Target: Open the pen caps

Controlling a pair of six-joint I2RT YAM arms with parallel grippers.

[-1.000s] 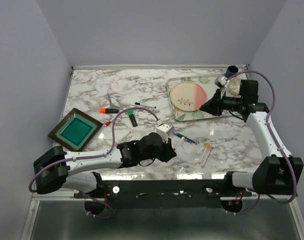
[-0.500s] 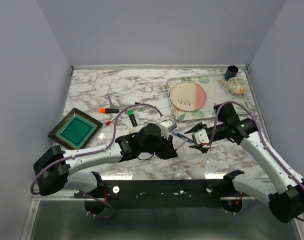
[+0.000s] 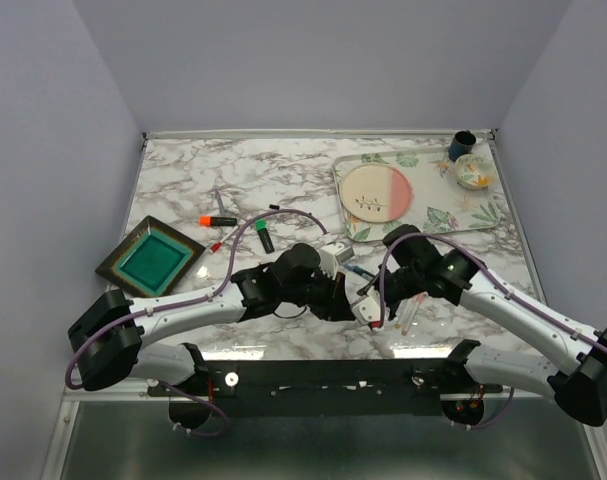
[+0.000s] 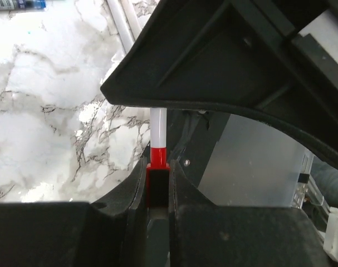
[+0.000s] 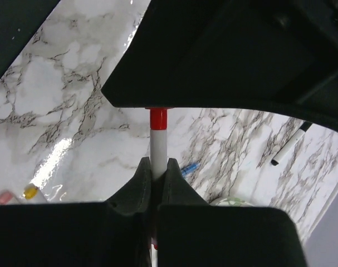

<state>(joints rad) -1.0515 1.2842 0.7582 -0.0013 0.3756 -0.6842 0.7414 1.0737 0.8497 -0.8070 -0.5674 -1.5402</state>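
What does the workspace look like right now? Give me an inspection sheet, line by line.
Surface: marble-pattern table.
Job's things: red-capped pen held between both grippers; orange-capped highlighter, green-capped highlighter and a thin black pen lie loose.
Clutter: green square dish; leaf-print tray holding a plate and bowl; dark cup at its far corner.
Grippers: left gripper shut on the red cap; right gripper shut on the white barrel.
Cables: purple cable looped along each arm.
Surroundings: plain walls; black beam along the table's front edge.
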